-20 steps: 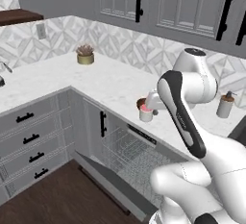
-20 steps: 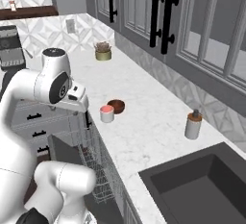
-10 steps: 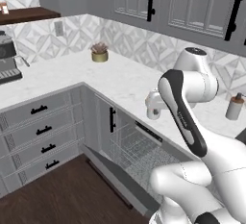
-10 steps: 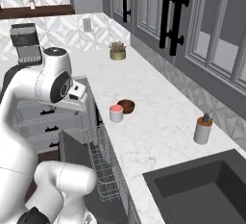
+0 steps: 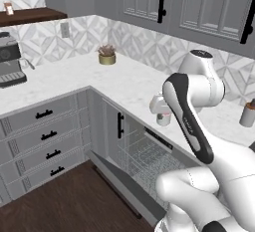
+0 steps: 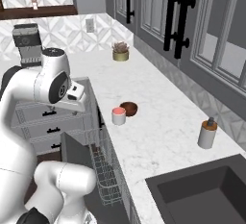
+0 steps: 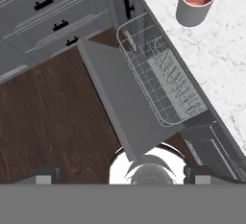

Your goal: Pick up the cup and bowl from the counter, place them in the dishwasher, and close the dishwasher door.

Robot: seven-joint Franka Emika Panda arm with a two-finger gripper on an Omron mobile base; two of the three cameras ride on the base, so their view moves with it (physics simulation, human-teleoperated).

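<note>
The cup (image 6: pixel 118 116), grey-white outside and salmon-red inside, stands upright on the marble counter (image 6: pixel 158 136) near its front edge. The dark brown bowl (image 6: pixel 129 108) sits just behind it, touching or nearly so. Below them the dishwasher is open, its wire rack (image 7: pixel 161 74) pulled out over the lowered door (image 7: pixel 122 98). My gripper (image 7: pixel 122 176) hangs open and empty high above the door and floor, pointing down. The cup (image 7: pixel 196 2) lies toward the hand view's top right, well away from the fingertips (image 7: pixel 45 175). The arm hides part of the cup (image 5: pixel 163 119) in the left base view.
A soap dispenser (image 6: pixel 207 134) stands by the dark sink (image 6: pixel 206 189). A potted plant (image 6: pixel 120 52) sits farther along the counter and a coffee machine (image 5: pixel 10 59) at the corner. Grey drawers (image 7: pixel 43 6) with black handles stand to one side of the dishwasher, above dark wood floor (image 7: pixel 48 122).
The whole scene has shifted in both base views, so the base has driven. Cup and bowl stay put on the counter. The arm keeps its pose.
</note>
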